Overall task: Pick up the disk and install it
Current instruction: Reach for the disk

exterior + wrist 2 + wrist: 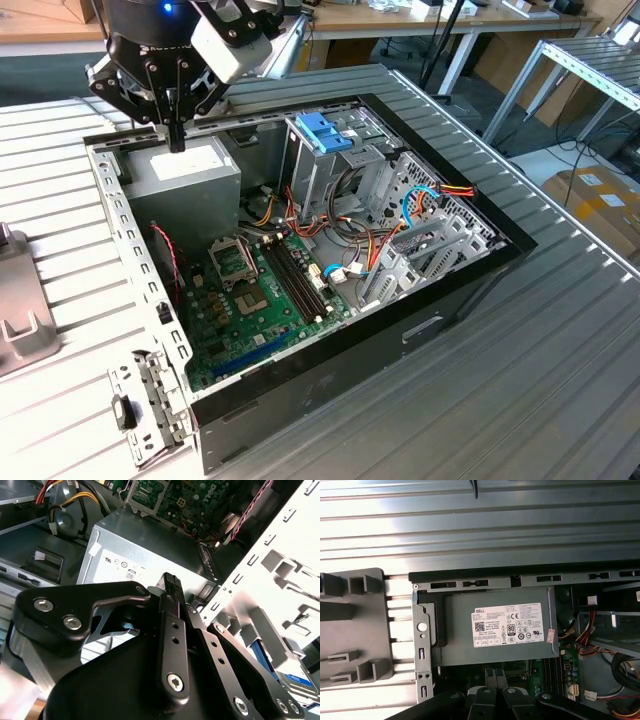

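Second wrist view puts the pincer [170, 582] closest: its jaws look drawn together with nothing between them, and the exterior view [177, 140] shows the same single dark tip. Directly beneath the pincer is the grey power supply [150, 545], white sticker facing up, seated in a corner of the open computer case [330, 375]. Just to one side of the pincer runs the perforated case wall [270, 555]. Past that wall, outside the case, lies what I take to be the disk [300, 680]: a corner of white label with a blue band, and a blue strip along its edge. How it rests there I cannot tell. I judge the step in hand to be the reach for the disk. To do it well, the jaws must be opened wide before descending, the tip must pass above the case wall rather than brush it, and the grip should close on the disk's hard sides, not on its label. Further from the pincer, the case holds the green motherboard [255, 290]. Beyond that stands the upright drive cage [325, 150] with its blue plastic top. Farthest, toward the exterior view's right, is a tangle of coloured cables [420, 200]. Whether the cage has a free bay is not clear.
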Tool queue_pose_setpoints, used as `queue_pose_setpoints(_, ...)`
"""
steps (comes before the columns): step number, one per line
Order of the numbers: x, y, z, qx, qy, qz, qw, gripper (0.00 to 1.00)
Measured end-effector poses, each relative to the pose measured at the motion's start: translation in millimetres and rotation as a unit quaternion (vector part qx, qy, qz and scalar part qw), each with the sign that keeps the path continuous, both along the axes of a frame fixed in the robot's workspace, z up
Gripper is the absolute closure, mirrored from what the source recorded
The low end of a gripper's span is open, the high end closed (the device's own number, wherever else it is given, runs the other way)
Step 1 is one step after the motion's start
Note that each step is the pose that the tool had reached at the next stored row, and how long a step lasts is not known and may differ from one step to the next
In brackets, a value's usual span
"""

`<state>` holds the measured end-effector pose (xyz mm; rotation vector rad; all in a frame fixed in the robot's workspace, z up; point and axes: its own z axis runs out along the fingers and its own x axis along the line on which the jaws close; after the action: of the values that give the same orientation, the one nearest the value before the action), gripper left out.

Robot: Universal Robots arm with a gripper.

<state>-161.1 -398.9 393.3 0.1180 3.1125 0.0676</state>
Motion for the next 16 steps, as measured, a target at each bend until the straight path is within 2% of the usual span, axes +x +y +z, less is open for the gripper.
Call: queue_pose_setpoints(16, -7.5, 0.0, 0.0, 0.0000, 0.0000, 0.000, 1.00000, 0.89)
